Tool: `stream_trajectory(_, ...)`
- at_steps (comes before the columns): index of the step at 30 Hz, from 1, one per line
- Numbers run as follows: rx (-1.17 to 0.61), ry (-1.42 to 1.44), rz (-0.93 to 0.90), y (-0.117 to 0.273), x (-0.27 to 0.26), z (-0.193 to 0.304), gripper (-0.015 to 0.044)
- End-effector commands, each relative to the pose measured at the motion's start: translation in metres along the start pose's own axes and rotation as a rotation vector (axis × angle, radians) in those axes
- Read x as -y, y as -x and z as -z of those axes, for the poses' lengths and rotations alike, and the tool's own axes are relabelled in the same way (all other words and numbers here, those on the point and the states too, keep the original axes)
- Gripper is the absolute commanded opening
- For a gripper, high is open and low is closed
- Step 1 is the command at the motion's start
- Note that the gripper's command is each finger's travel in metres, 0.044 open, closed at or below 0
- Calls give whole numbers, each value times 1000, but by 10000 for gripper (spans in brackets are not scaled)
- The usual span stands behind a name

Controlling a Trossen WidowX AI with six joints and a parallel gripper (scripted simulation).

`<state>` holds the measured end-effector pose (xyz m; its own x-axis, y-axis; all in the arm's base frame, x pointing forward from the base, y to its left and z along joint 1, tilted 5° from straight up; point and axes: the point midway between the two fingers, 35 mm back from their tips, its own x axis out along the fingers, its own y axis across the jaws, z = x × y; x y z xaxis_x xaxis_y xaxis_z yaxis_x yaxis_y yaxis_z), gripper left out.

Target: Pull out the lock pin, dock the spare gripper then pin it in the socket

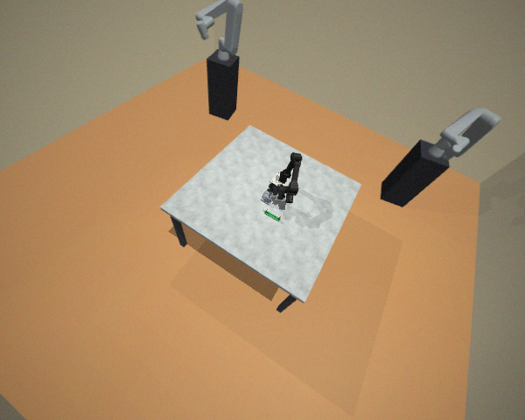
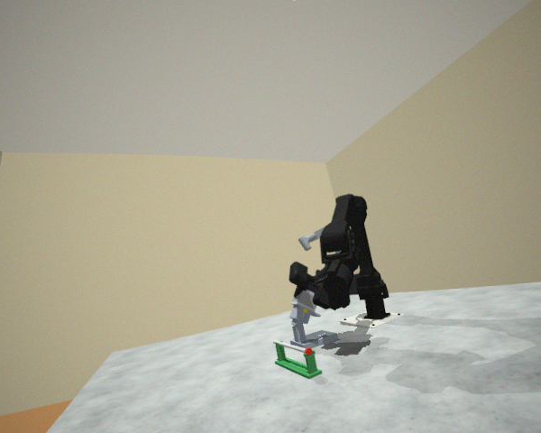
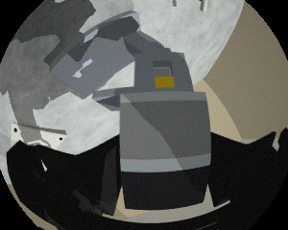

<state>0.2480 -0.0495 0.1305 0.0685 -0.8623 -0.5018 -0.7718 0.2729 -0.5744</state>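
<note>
My gripper (image 3: pixel 162 133) is shut on the spare gripper, a grey block held upright. The grey-blue mount (image 2: pixel 298 327) (image 3: pixel 93 67) stands on the table, its socket (image 3: pixel 183 72) against the block's lower end, with a yellow patch (image 2: pixel 305 310) (image 3: pixel 164 81) on its side. The block's spigot seems to be inside the socket; how deep I cannot tell. The lock pin, a white rod (image 2: pixel 290 346) with a red head (image 2: pixel 308 352), lies across the two posts of a green rack (image 1: pixel 271 215) (image 2: pixel 296 367), out of the socket.
The green rack stands close in front of the mount. My arm's white base plate (image 2: pixel 350 320) (image 3: pixel 50 137) is behind the mount on the marbled table (image 1: pixel 227 190). Two grey arms on black pedestals (image 1: pixel 221 87) (image 1: pixel 407 176) stand off the table.
</note>
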Motion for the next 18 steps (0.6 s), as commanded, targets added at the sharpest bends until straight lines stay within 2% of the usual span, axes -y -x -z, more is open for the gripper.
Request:
stream_trajectory(1, 0, 0, 0, 0, 0, 0, 0)
stream_trajectory(10, 0, 0, 0, 0, 0, 0, 0)
stream_trajectory(18, 0, 0, 0, 0, 0, 0, 210)
